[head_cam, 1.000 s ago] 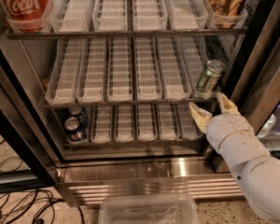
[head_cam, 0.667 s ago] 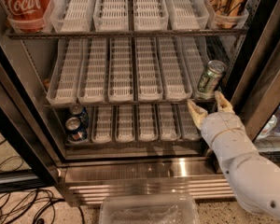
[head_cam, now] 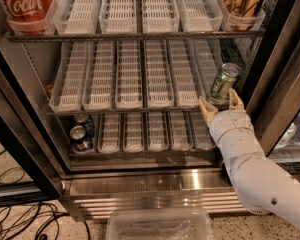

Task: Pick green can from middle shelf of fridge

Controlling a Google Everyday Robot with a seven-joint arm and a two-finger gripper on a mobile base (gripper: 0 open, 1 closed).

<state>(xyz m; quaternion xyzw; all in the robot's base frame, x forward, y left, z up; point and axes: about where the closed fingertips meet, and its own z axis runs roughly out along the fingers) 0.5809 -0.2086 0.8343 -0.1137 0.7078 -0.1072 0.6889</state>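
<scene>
The green can (head_cam: 224,82) with a silver lid stands tilted in the rightmost lane of the middle shelf (head_cam: 130,79) of the fridge (head_cam: 140,184). My gripper (head_cam: 221,103) is open at the front edge of that shelf, just below and in front of the can. Its two tan fingers (head_cam: 206,110) stand on either side of the can's base, not closed on it. The white arm reaches in from the lower right.
A big red Coca-Cola can (head_cam: 25,4) stands top left and a tan-striped can (head_cam: 242,1) top right. Two blue cans (head_cam: 81,134) stand on the bottom shelf at the left. The glass door (head_cam: 290,94) is at the right. A clear plastic bin (head_cam: 160,225) and cables (head_cam: 20,219) lie on the floor.
My gripper has moved forward toward the middle shelf, so its fingers now flank the base of the green can. The can has not moved.
</scene>
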